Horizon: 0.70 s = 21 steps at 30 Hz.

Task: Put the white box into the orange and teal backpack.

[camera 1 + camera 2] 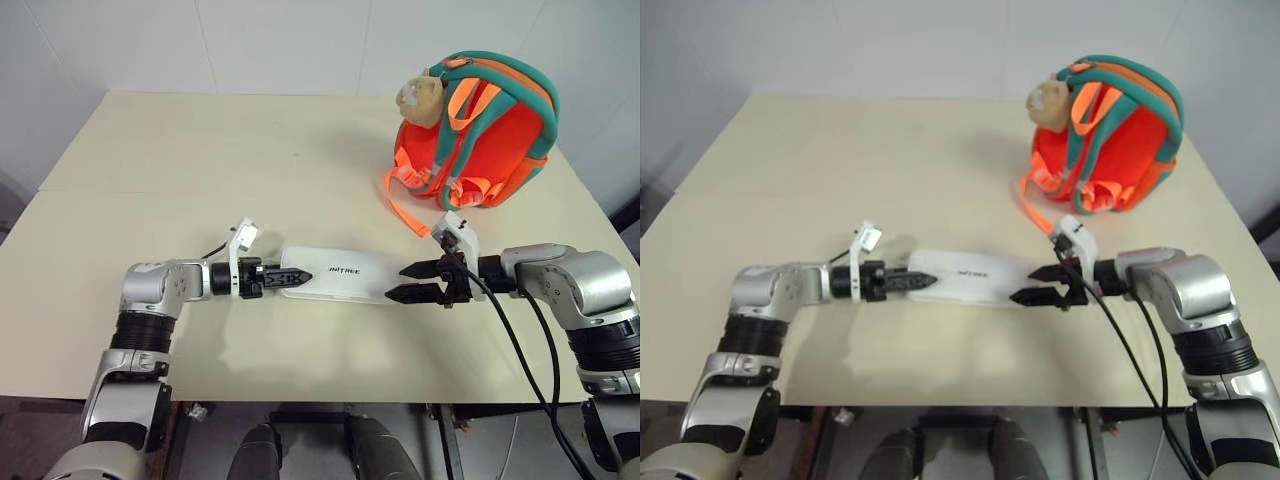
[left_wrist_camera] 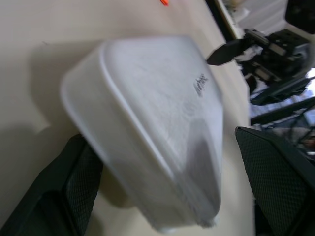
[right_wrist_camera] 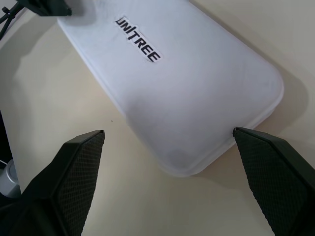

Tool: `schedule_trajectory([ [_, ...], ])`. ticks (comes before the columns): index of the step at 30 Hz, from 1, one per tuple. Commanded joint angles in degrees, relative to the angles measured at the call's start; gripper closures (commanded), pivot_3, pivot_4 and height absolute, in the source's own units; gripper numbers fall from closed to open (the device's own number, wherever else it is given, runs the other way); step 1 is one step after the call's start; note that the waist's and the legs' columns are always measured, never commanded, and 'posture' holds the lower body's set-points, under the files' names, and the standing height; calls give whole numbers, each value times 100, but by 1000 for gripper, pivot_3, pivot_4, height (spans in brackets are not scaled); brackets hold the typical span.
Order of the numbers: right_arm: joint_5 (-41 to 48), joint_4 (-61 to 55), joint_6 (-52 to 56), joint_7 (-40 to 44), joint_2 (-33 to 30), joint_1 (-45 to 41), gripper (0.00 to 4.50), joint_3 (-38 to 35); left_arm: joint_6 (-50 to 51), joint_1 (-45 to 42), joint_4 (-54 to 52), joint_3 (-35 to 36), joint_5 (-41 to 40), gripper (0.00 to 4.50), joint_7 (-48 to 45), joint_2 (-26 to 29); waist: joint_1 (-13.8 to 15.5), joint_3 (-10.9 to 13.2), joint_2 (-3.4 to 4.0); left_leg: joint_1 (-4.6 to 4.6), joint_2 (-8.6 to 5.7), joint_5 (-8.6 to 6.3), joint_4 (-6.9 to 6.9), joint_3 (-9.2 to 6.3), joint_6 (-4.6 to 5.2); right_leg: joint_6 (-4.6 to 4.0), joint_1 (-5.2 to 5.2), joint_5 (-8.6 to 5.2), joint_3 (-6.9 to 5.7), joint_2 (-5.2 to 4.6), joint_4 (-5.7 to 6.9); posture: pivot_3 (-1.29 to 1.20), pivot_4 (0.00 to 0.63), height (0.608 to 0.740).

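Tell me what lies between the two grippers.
The white box lies flat on the table, lengthwise between the left gripper and the right gripper, both with open jaws at its ends. The head views show this.

A pale cream table (image 1: 150,190) carries the white box (image 1: 335,272) and the orange and teal backpack (image 1: 490,140)

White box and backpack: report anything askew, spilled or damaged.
Nothing stands out. The white box lies flat and intact on the table, between the open left gripper and open right gripper. The orange and teal backpack sits upright, one orange strap trailing loose.
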Motion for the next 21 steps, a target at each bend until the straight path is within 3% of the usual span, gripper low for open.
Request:
schedule_trajectory([
  [1,38,-111,-93,73,-8,32,86,19,331,76,143,-283,-109,178,-101,-107,5,0,0,-1,1,-2,-3,0,1,0,0,0,-1,0,-7,0,150,740],
  [14,11,-189,-562,678,-399,462,86,82,1329,-482,703,145,-732,178,-414,-63,1,1,0,-13,3,-10,-8,0,4,0,-7,0,-4,0,-23,0,150,740],
  [21,-51,-150,-854,803,-559,736,86,48,1777,-344,391,-55,-935,178,-465,-36,-6,1,0,-18,3,-10,-8,0,4,0,-11,0,-4,0,-24,0,150,740],
])
